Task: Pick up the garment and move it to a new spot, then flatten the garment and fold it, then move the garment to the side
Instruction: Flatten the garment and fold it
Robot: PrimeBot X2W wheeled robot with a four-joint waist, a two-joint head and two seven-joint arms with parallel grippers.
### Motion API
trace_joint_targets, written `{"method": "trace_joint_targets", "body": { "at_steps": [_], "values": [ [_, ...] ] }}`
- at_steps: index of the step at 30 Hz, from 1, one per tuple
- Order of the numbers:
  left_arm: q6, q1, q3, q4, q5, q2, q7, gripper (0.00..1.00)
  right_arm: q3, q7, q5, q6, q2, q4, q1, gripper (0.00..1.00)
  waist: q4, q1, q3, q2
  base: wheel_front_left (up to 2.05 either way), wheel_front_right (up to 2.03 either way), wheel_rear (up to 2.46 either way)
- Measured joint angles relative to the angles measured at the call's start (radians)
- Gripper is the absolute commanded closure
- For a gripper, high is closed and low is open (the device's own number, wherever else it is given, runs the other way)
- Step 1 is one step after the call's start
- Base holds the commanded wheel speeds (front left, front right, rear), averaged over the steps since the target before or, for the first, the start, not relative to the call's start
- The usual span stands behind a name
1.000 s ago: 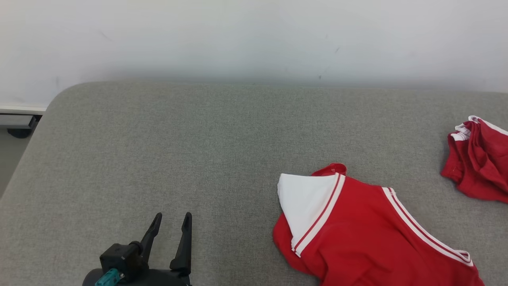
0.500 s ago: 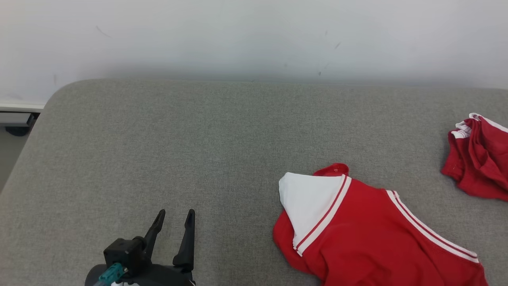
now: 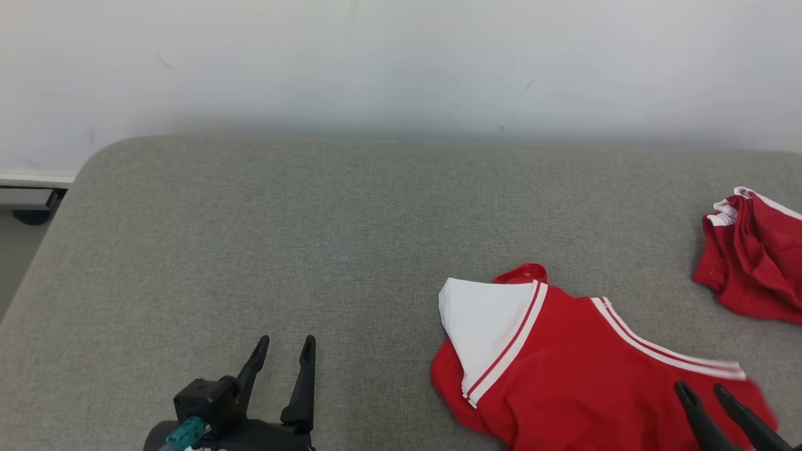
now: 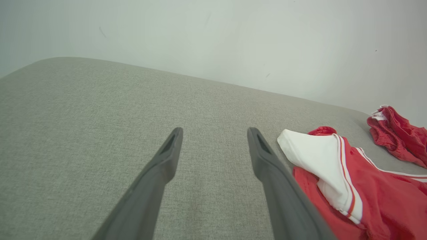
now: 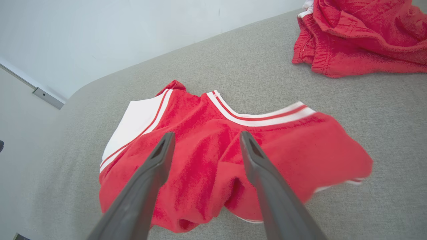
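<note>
Right wrist view: our red, white-striped garment (image 5: 293, 143) lies rumpled on the grey cushion (image 5: 383, 100), under our right gripper (image 5: 206, 136), jaws spread, empty. Our left gripper (image 3: 286, 343), likewise spread, sits apart; a second red garment (image 3: 752, 257) lies farther right.

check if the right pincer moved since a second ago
Yes. The right pincer has come up from the head view's bottom edge, over the red garment's right end.

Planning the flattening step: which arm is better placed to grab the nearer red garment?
Probably right: the right gripper hangs open over the garment, while the left gripper is open over bare grey surface beside it.
</note>
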Motion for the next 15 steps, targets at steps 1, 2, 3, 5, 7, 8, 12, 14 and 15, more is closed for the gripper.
{"method": "trace_joint_targets", "body": {
  "at_steps": [1,2,3,5,7,8,12,14,15],
  "values": [
    [0.000,0.000,-0.002,0.001,0.000,0.000,0.000,0.00,-0.003,0.005,0.006,0.000,0.000,-0.022,0.009,0.00,0.002,0.0000,-0.002,0.0000,0.00,0.00,0.00],
    [0.000,0.000,-0.004,0.002,0.000,0.000,0.002,0.00,-0.006,0.012,0.009,-0.001,-0.001,-0.044,0.018,0.00,0.005,-0.0001,-0.004,-0.0001,0.00,0.00,0.00],
    [0.000,0.000,-0.006,0.004,0.000,0.000,0.004,0.00,-0.007,0.023,0.010,-0.002,-0.004,-0.063,0.024,0.00,0.007,-0.0001,-0.007,-0.0001,0.00,0.00,0.00],
    [-0.001,0.001,-0.004,0.007,0.000,0.001,0.004,0.00,-0.018,0.032,0.010,-0.014,-0.014,-0.100,0.034,0.00,0.012,0.0000,-0.012,0.0000,0.00,0.00,0.00],
    [0.000,0.005,0.005,0.007,0.000,0.005,0.004,0.00,-0.017,0.061,-0.013,-0.037,-0.030,-0.139,0.034,0.00,0.015,-0.0001,-0.019,-0.0001,0.00,0.00,0.00],
    [0.000,0.005,0.008,0.007,-0.001,0.006,0.004,0.00,-0.003,0.077,-0.029,-0.044,-0.040,-0.138,0.026,0.00,0.015,-0.0001,-0.021,0.0000,0.00,0.00,0.00],
    [0.000,0.005,0.004,0.006,-0.002,0.003,0.004,0.00,0.051,0.132,-0.090,-0.065,-0.069,-0.126,-0.040,0.00,0.016,-0.0001,-0.021,0.0000,0.00,0.00,0.00],
    [-0.001,0.003,-0.002,0.006,-0.002,0.001,0.004,0.00,0.082,0.165,-0.129,-0.068,-0.095,-0.105,-0.100,0.00,0.019,0.0000,-0.021,0.0000,0.00,0.00,0.00],
    [-0.008,0.003,-0.010,0.006,-0.001,-0.001,0.006,0.00,0.097,0.184,-0.139,-0.070,-0.107,-0.097,-0.131,0.00,0.022,0.0000,-0.020,0.0000,0.00,0.00,0.00]
  ]
}}
